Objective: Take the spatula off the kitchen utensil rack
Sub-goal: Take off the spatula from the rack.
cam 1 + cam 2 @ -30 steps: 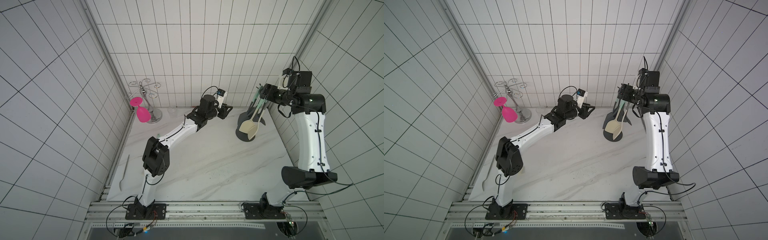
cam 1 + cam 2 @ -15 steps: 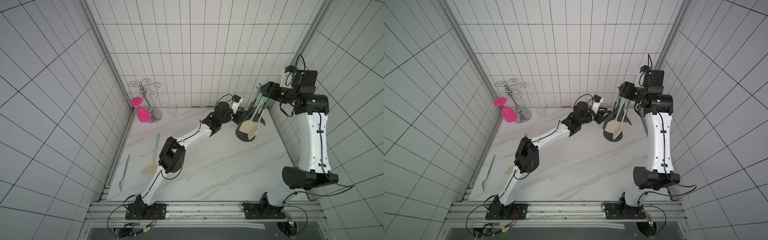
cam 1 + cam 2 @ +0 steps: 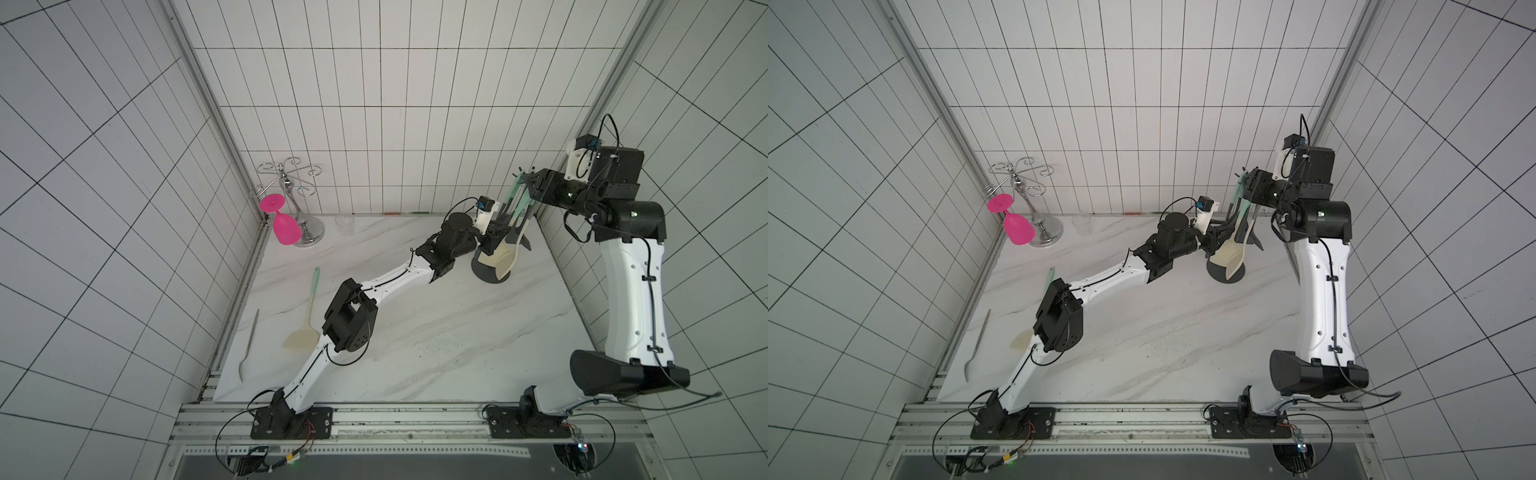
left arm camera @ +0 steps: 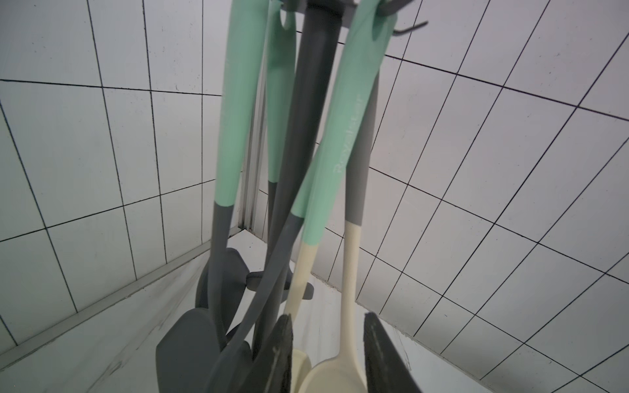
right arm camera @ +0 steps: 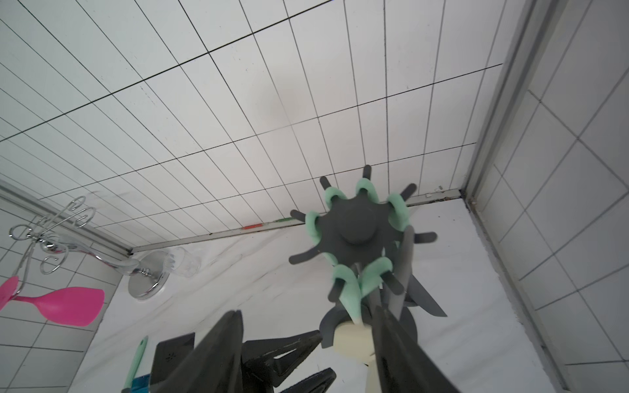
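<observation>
The spatula point(image 4: 350, 272) is hanging on the rack point(image 3: 482, 272), which is standing at the table's point(image 3: 415, 353) far right corner. The left gripper point(image 4: 328, 316) is sitting low among the utensils, jaws spread either side of the spatula's cream neck, not pinching it. The right gripper point(image 5: 306, 311) is hovering by the hook star point(image 5: 357, 224), jaws spread wide. Another spatula point(image 3: 309, 311) is lying well apart, near a pink glass point(image 3: 284, 226).

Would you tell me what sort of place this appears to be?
Most likely a mock kitchen built as a robot test cell: white tiled walls, a marble-look worktop with a utensil rack, and a left arm and right arm bolted to a rail.
</observation>
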Robot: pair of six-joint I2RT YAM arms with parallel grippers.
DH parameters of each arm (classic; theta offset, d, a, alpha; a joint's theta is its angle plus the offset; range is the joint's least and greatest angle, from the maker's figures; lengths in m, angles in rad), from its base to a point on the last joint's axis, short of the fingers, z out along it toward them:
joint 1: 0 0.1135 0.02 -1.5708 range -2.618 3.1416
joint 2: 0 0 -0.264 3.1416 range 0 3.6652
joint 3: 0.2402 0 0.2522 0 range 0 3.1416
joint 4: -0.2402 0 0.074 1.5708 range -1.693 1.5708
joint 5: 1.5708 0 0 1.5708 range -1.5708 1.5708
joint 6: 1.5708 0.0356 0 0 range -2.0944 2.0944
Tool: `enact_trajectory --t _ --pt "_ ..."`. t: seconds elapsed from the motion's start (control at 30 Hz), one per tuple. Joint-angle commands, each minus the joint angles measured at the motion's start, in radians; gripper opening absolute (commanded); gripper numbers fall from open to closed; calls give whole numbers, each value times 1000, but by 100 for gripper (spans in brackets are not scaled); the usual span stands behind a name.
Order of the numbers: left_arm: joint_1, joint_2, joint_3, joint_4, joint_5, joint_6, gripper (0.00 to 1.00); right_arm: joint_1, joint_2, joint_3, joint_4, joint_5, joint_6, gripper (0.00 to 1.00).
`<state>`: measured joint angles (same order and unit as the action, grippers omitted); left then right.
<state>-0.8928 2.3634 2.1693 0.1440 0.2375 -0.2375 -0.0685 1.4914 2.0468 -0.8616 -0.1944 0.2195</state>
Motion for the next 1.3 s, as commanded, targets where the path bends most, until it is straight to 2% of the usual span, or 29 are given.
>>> enact_trajectory --t 0.0,0.13,0.33,0.47,0.57,0.63,0.7,0.83,0.93,1.03,1.27 --pt "8 24 56 -28 -19 -33 34 -36 -140 -200 121 143 -34 64" --pt "13 69 174 -81 40 -50 42 -82 -262 -543 375 105 -1 62" --pt "27 164 311 -98 48 -66 44 -98 -251 -764 622 -44 48 60" --pt "40 192 328 -67 49 -74 44 -97 -226 -846 737 -38 66 59" --pt "49 204 325 -61 61 -83 44 -97 -201 -881 793 -32 67 50" --pt "53 206 317 -59 68 -85 44 -97 -183 -898 831 -42 75 49" --pt "54 209 299 -47 75 -87 44 -95 -163 -904 855 -52 80 50" --pt "58 212 278 -40 88 -98 44 -83 -129 -906 878 -52 69 62" --pt "62 215 269 -32 100 -107 44 -67 -107 -907 883 -19 48 63" --pt "64 212 259 -30 108 -106 44 -57 -91 -909 885 -2 24 55" --pt "77 190 197 -14 121 -119 44 -36 -116 -933 877 39 -49 24"
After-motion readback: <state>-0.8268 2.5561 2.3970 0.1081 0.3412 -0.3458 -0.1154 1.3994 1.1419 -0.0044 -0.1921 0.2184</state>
